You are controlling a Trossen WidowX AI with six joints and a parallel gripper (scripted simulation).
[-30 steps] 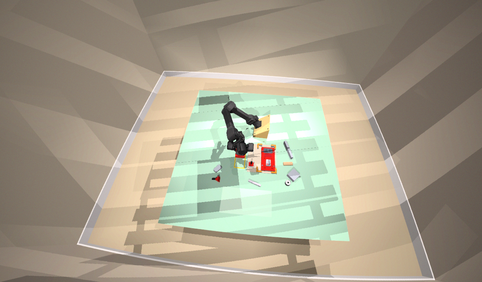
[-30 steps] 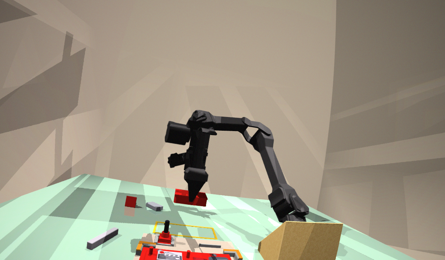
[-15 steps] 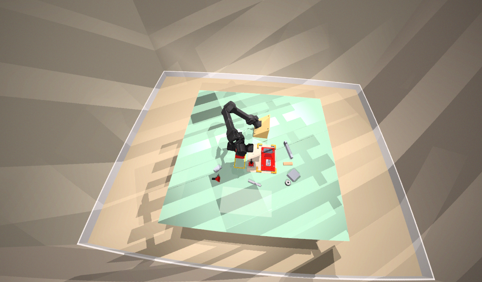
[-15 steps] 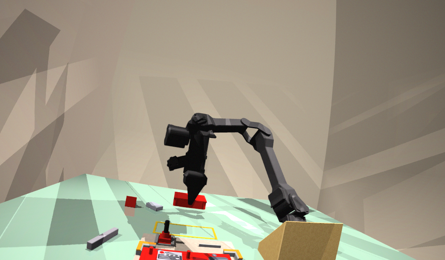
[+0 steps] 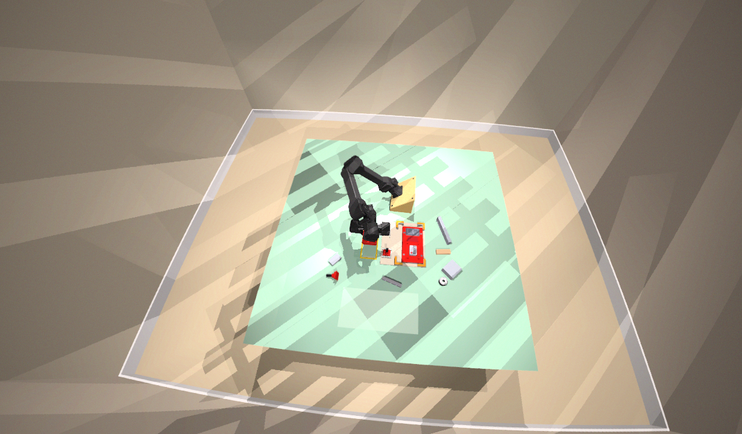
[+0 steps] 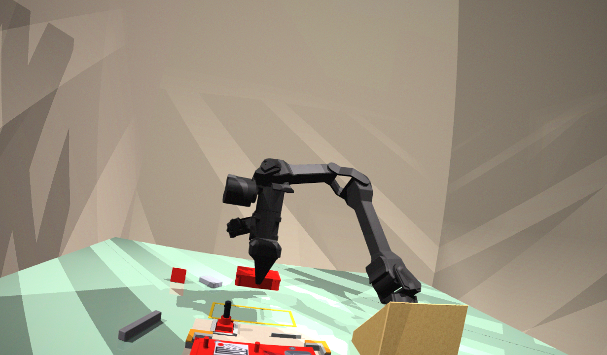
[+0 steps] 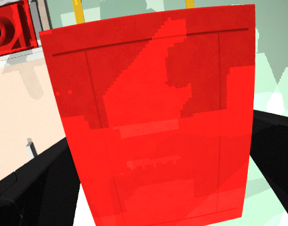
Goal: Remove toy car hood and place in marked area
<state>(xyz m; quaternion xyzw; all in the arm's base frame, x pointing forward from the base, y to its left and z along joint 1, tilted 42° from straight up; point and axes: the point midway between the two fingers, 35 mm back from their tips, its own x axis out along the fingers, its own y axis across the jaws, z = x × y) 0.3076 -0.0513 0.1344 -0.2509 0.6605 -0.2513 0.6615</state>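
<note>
My gripper (image 5: 369, 237) (image 6: 260, 280) (image 7: 160, 132) is shut on the red hood (image 5: 369, 242) (image 6: 244, 277) (image 7: 162, 100), one finger at each side. The hood hangs level in the air above the table, off the car. The yellow outline of the marked area (image 5: 369, 258) (image 6: 294, 318) (image 7: 78, 12) lies on the table below; the hood overlaps its upper end in the top view. The arm and hood hide part of the outline. The toy car's red body (image 5: 411, 241) (image 6: 269, 349) stands on the right in the top view.
A red block with a black post (image 5: 386, 252) (image 6: 225, 325) stands between outline and car. A wooden wedge (image 5: 404, 198) (image 6: 424, 331) is near the arm's base. A grey block (image 5: 334, 258) (image 6: 210, 281), red piece (image 5: 335, 275) (image 6: 178, 275) and grey bar (image 5: 392, 281) (image 6: 139, 326) lie nearby.
</note>
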